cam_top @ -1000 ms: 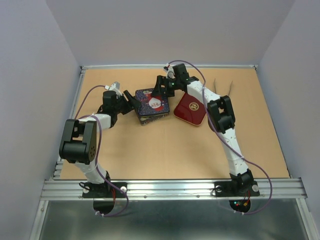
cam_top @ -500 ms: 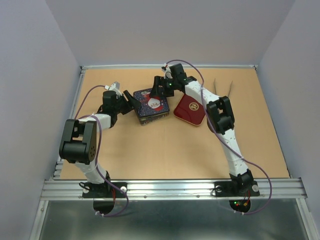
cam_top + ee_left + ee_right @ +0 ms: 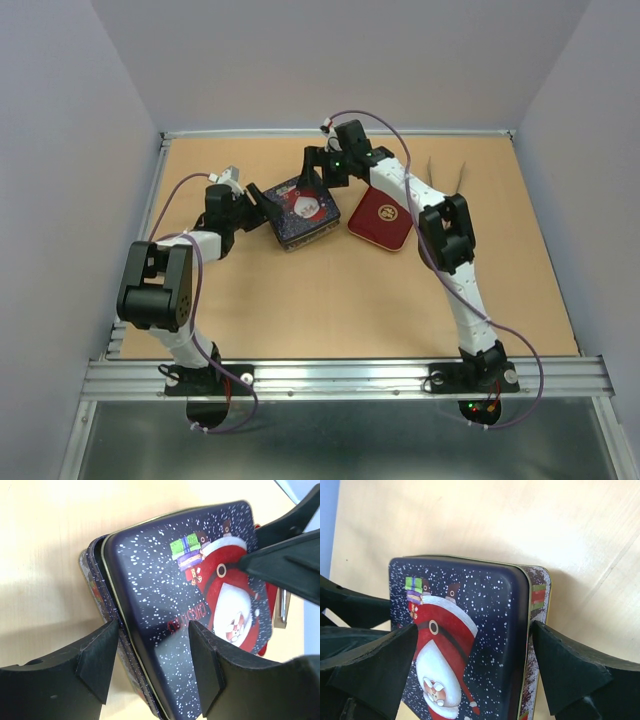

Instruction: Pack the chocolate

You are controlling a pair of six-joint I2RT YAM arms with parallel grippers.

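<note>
The Santa tin (image 3: pixel 297 213) sits on the table (image 3: pixel 330 300) with its lid on, the red tray (image 3: pixel 380 218) just beside it; the chocolate shows in no view, and whether the tin holds it I cannot tell; the left gripper (image 3: pixel 154 627) straddles the tin's corner, half-spread, grip unclear; the right gripper (image 3: pixel 474 627) hangs wide over the tin's far edge, holding nothing

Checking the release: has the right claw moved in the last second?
Yes. The right claw has risen a little, still over the tin.
</note>
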